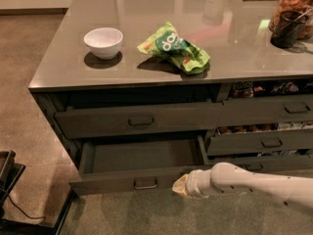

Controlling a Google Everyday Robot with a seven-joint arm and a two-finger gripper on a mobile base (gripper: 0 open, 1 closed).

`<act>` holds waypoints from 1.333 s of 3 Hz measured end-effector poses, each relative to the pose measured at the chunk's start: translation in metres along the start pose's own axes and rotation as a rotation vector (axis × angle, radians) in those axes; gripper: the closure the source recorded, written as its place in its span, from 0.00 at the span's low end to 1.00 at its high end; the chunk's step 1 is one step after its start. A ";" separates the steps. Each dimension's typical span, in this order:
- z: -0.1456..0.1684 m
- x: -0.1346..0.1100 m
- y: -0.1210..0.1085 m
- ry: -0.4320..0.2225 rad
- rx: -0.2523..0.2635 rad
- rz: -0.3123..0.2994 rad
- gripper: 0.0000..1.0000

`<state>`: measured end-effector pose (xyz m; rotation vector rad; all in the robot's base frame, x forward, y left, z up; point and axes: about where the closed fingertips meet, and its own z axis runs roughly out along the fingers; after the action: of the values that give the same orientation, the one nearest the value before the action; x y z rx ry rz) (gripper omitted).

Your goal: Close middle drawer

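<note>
The middle drawer (142, 160) is pulled far out of the grey counter unit, at the lower left. It is wide and dark grey with a low flat front, a small central pull handle (145, 183) and a bare grey inside. My gripper (179, 185) is at the end of the white arm that comes in from the lower right. It sits against the right part of the drawer's front, just right of the handle. The arm's wrist leaves the fingertips in view.
Above is a taller-fronted wide drawer (139, 120), slightly open. Narrower drawers (264, 142) with snack packets are on the right. The countertop holds a white bowl (103, 42), a green chip bag (175, 47) and a dark cup (287, 29). A dark stand (7, 175) is at the lower left.
</note>
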<state>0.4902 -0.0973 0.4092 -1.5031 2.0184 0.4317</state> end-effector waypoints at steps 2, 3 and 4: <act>0.010 0.003 -0.005 -0.002 0.032 -0.061 1.00; 0.020 0.003 -0.018 -0.040 0.095 -0.123 1.00; 0.025 0.001 -0.030 -0.076 0.152 -0.170 1.00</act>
<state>0.5249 -0.0932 0.3909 -1.5254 1.8055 0.2568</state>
